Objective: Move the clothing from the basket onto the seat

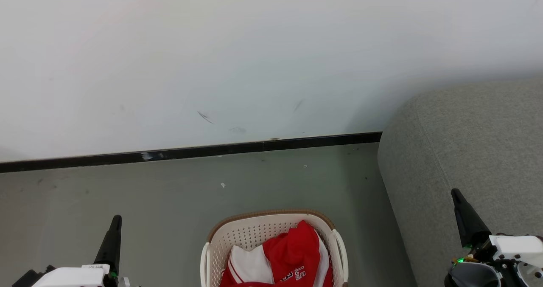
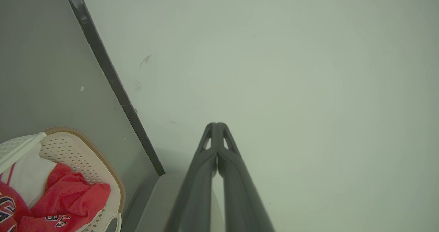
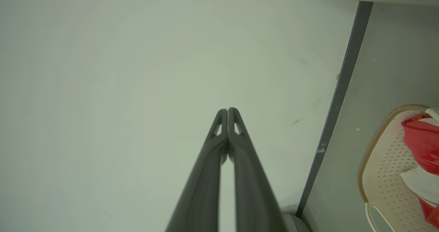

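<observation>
Red-and-white sports clothing is bunched in the cream perforated plastic basket, bottom centre; light-grey fabric sofa seat at right. In the lower corners, left pincer and right pincer are both pinched closed, empty.

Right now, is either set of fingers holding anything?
Left arm's long dark fingers: closed, holding nothing.
Right arm's long dark fingers: closed, holding nothing.

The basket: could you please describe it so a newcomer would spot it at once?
Below the white wall and its black skirting, on the grey floor left of the grey seat, stands the basket. It is cream and oval, with perforated sides and a brown rim, and alone holds red-and-white clothing.
</observation>
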Tool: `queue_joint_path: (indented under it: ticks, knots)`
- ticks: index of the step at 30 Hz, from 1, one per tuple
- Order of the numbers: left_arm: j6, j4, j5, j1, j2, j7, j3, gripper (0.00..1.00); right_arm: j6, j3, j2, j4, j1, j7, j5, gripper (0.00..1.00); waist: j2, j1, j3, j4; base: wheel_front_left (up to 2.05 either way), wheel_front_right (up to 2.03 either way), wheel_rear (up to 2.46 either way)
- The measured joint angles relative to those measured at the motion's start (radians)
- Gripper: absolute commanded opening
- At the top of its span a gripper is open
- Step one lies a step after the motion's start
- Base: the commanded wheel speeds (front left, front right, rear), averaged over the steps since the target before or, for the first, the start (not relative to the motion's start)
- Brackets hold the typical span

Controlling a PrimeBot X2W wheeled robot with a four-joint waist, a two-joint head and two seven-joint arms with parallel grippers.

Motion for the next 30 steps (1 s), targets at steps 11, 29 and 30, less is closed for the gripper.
queue_joint_path:
  ticks: [11, 29, 30]
  knots:
    - [0.0, 0.0, 0.0, 0.0, 0.0, 0.0, 0.001, 0.0, 0.0, -0.001, 0.003, 0.0, 0.0, 0.001, 0.0, 0.0, 0.0, 0.0, 0.0, 0.0, 0.0, 0.0, 0.0]
    - [0.0, 0.0, 0.0, 0.0, 0.0, 0.0, 0.001, 0.0, 0.0, -0.002, 0.004, 0.0, 0.0, 0.001, 0.0, 0.0, 0.0, 0.0, 0.0, 0.0, 0.0, 0.0, 0.0]
    - [0.0, 0.0, 0.0, 0.0, 0.0, 0.0, 0.001, 0.0, 0.0, -0.002, 0.004, 0.0, 0.0, 0.001, 0.0, 0.0, 0.0, 0.0, 0.0, 0.0, 0.0, 0.0, 0.0]
